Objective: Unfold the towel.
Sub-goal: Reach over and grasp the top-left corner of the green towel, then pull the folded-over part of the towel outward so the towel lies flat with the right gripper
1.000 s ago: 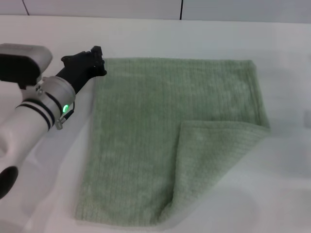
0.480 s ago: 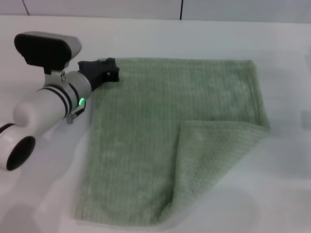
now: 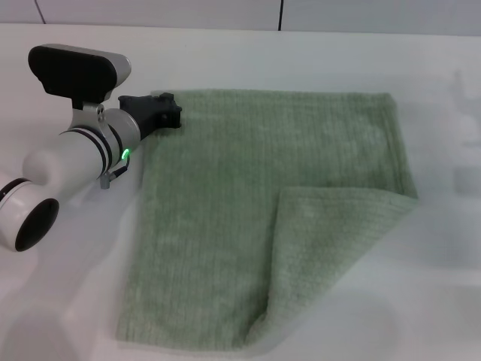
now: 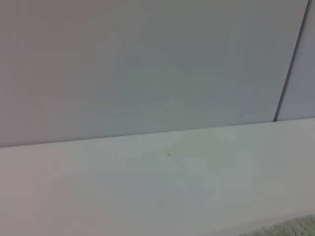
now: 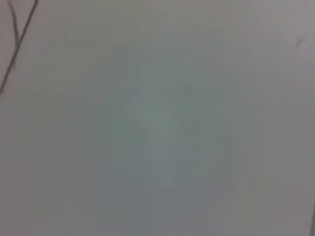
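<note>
From the left of the head view the left arm reaches in over the white tabletop (image 3: pixel 248 53), its pale forearm showing a small green light. At its tip the black left gripper (image 3: pixel 167 113) sits right at the far left corner of the towel (image 3: pixel 225 195), over or against the cloth's edge; whether it actually touches the fabric cannot be told, but its fingers are pressed together, merging into one dark shape.

The towel, a pale sage-green ribbed terry cloth, lies flat on the tabletop and fills the middle of the view, spreading from the gripper toward the right and toward the robot. Its far edge runs straight across. Its near right corner is folded over on top of the rest, forming a triangular flap whose crease runs diagonally from the right edge down to the near edge.

The left wrist view shows bare tabletop meeting a grey wall, with only a sliver of the towel (image 4: pixel 290 230) at one corner of the picture.

The right gripper does not appear anywhere; the right wrist view shows only a blank pale surface.
</note>
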Available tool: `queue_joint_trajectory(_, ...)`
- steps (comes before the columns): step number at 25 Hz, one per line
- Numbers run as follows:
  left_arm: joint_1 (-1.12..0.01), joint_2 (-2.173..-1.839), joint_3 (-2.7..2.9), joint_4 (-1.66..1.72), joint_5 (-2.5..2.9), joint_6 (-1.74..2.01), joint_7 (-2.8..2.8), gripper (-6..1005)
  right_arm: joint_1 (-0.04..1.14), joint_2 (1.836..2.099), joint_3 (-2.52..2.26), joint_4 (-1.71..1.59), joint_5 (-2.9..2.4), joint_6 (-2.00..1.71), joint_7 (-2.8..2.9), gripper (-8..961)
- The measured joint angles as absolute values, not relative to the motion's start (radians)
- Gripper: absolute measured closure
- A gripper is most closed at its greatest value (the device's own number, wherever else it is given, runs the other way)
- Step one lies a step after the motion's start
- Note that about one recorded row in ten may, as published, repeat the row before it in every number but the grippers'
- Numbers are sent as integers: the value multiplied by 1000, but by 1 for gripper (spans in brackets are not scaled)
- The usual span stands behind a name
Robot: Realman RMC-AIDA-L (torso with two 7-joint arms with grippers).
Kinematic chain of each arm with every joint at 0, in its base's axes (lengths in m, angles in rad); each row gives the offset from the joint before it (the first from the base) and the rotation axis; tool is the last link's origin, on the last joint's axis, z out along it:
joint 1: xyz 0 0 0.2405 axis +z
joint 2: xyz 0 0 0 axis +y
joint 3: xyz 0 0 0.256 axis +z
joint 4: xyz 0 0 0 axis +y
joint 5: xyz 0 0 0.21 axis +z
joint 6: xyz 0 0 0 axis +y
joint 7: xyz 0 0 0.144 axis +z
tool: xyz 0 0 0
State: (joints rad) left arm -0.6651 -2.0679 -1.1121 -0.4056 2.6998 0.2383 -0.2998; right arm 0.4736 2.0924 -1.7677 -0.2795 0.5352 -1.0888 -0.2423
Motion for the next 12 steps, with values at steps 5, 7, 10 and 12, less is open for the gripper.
queue_joint_trajectory(5, -667, -2067, -1112, -403, 2700, 235, -300, 1001, 447, 2092, -1824, -369, 534, -1039, -168, 177)
queue_joint_trajectory(7, -667, -2067, -1112, -402, 2700, 231, -299, 1001, 421, 2090, -1855, -431, 534, -1014, -164, 177)
queue_joint_trajectory(10, -668, -2066, -1112, -396, 2700, 229, -299, 1001, 380, 2088, -1878, -543, 534, -950, -165, 177)
queue_joint_trajectory(12, -670, -2066, -1112, -392, 2700, 229, -299, 1001, 372, 2087, -1878, -567, 534, -932, -165, 177)
